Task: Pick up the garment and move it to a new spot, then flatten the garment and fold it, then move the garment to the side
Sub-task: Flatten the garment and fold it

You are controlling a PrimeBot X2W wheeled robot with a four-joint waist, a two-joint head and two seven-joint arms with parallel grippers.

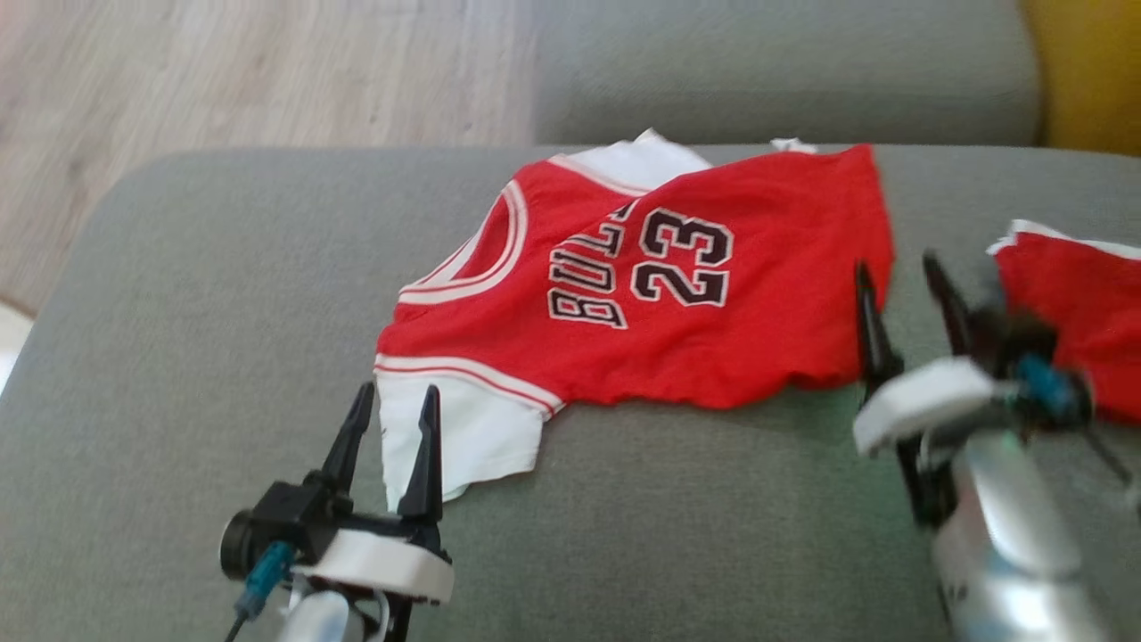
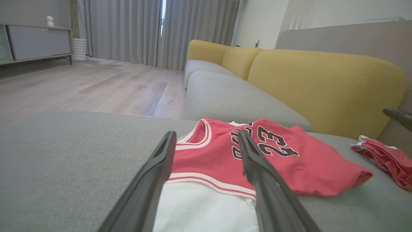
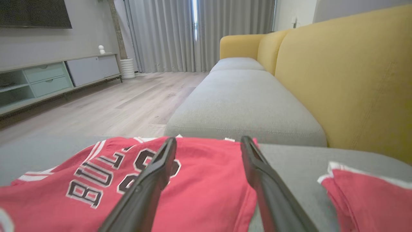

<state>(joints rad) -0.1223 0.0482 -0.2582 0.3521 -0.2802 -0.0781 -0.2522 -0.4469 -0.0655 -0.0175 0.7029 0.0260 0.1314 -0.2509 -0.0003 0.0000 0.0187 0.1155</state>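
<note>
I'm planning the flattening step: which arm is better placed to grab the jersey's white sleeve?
Left. The open left gripper frames the white fabric sleeve of the red Bulls jersey; the open right gripper sits at its opposite end.

Unit 1, left gripper [image 1: 398, 392]: two long tapering black fingers [image 1: 426, 455], black base block [image 1: 285, 522], white collar [image 1: 374, 562], teal cable plug [image 1: 267, 571], silver forearm [image 1: 312, 620]. Unit 2, right gripper [image 1: 896, 265]: matching black fingers, white housing [image 1: 923, 401], blue connector [image 1: 1047, 383], thin dark cables [image 1: 1110, 459], glossy silver arm tube [image 1: 1007, 526].
</note>
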